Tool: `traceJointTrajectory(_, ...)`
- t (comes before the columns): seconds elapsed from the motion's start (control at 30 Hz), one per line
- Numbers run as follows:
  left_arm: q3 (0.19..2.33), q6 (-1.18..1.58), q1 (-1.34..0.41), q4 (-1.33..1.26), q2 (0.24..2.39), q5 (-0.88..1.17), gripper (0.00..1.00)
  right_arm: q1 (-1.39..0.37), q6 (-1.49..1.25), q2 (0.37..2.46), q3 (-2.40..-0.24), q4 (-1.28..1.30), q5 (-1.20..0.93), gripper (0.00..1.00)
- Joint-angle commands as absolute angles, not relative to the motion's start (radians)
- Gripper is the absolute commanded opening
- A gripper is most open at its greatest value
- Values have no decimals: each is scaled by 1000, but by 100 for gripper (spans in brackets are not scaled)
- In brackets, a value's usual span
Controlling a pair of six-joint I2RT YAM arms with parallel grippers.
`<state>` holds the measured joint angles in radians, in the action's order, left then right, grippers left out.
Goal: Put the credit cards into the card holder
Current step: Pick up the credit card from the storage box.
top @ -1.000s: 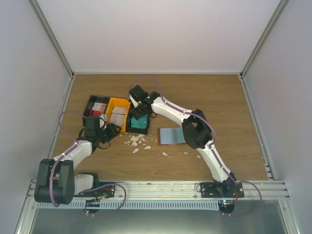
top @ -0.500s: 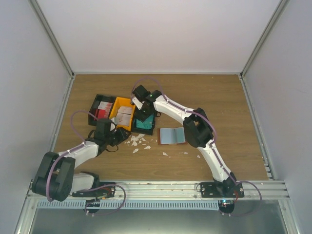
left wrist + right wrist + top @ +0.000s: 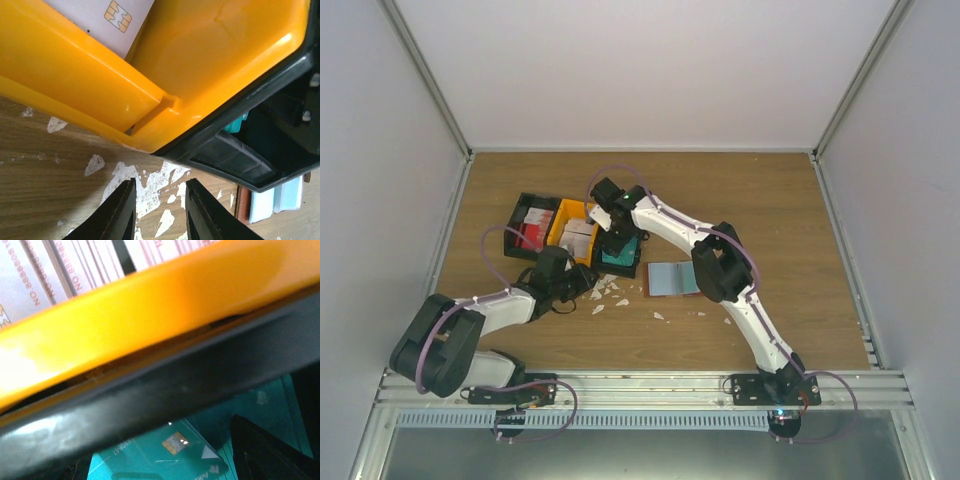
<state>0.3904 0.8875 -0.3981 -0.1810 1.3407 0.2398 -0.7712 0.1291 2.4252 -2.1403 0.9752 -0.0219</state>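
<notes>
The left gripper (image 3: 160, 212) is low before the yellow bin (image 3: 90, 75), its jaws spread and empty. The right gripper (image 3: 616, 238) is inside the black bin (image 3: 165, 390), jaws spread over teal credit cards (image 3: 165, 452). The card holder (image 3: 672, 278) lies open on the table (image 3: 770, 220), near this bin.

A wooden worktop (image 3: 770, 200) carries three small open bins side by side, left of centre: a left black bin (image 3: 517, 222), an orange bin (image 3: 210, 55) in the middle and a right black bin (image 3: 235, 152). Small white scraps (image 3: 604, 291) lie scattered on the wood just in front of the bins. Plain white walls (image 3: 650, 70) enclose the worktop on three sides.
</notes>
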Motion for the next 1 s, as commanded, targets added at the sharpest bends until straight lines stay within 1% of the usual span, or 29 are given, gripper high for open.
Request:
traceJointTrajectory(0.0, 421, 913, -420, -271, 1359, 187, 29, -770, 164, 2463, -2153, 1049, -2, 77)
traceJointTrajectory(0.1, 428, 911, -425, -274, 1368, 181, 29, -770, 166, 2468, -2153, 1054, -2, 77)
traceJointTrajectory(0.2, 434, 907, -425, -268, 1371, 180, 29, -770, 160, 2468, -2153, 1059, -2, 76)
traceJointTrajectory(0.47, 455, 897, -427, -264, 1397, 183, 29, -769, 128, 2447, -2165, 1067, -14, 57)
traceJointTrajectory(0.6, 460, 899, -428, -276, 1424, 187, 29, -770, 116, 2430, -2161, 1071, -30, 53)
traceJointTrajectory(0.97, 481, 894, -431, -276, 1455, 177, 29, -770, 111, 2373, -2125, 1071, -110, 53)
